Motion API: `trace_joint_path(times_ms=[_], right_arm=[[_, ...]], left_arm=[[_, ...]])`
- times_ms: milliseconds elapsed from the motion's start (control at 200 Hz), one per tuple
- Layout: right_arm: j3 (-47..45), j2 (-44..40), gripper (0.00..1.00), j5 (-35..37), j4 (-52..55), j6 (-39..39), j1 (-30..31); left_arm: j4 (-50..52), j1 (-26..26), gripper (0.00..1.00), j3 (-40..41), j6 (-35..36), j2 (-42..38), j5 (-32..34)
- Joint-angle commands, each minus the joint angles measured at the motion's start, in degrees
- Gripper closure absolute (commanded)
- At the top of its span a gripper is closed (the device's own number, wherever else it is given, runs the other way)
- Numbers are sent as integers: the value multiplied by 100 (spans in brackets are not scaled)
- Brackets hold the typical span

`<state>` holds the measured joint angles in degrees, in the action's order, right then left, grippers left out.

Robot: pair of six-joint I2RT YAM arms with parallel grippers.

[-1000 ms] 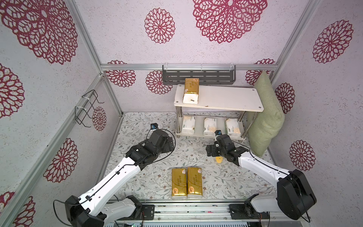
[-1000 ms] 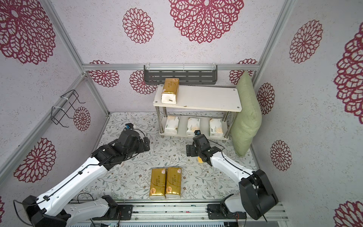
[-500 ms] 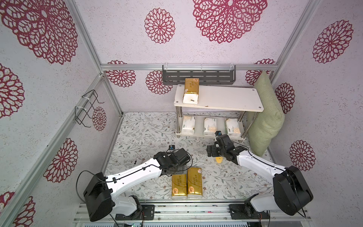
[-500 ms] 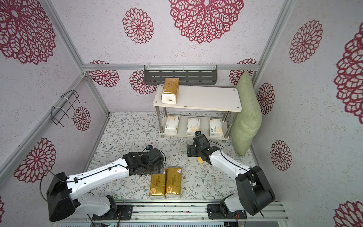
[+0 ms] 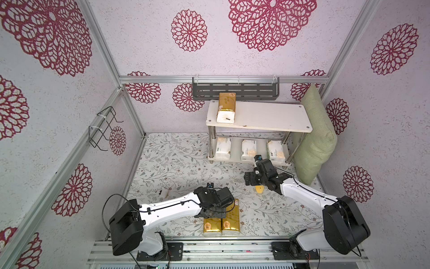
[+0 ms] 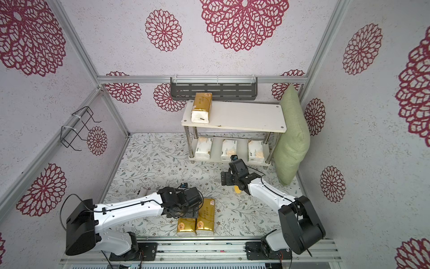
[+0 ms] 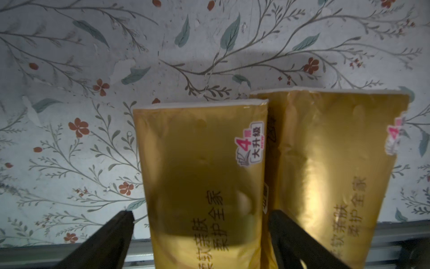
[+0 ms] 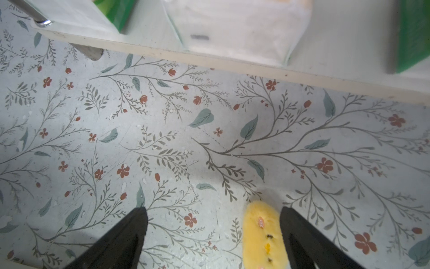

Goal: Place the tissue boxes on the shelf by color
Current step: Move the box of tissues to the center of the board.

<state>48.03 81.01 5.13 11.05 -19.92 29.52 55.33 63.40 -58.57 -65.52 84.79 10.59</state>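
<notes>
3 white packs (image 5: 248, 150) sat on shelf (image 5: 267, 115) bottom, 1 gold pack (image 5: 226, 106) on top; 2 gold packs (image 5: 230, 221) lay lower centre, L jaws spread astride one, R jaws spread, empty.

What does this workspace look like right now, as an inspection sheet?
Surface: floral mat, scuffed.
Job's things: one gold pack on the shelf top; two gold packs on the mat; three white packs on the lower tier.
Clutter: yellow lump; small white scrap.
Grippers: left gripper open, fingers straddling a gold pack; right gripper open near the lump.
Cables: black loop at left arm's base.
Surroundings: grey wall rack, black wire rack, green cushion.
</notes>
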Motion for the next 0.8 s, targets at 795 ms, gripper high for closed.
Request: trace_joint_path(times_ms=[795], right_arm=[[-94, -243, 5, -184, 9, 80, -15]], left_arm=[[-152, -1213, 12, 245, 883, -422, 792]])
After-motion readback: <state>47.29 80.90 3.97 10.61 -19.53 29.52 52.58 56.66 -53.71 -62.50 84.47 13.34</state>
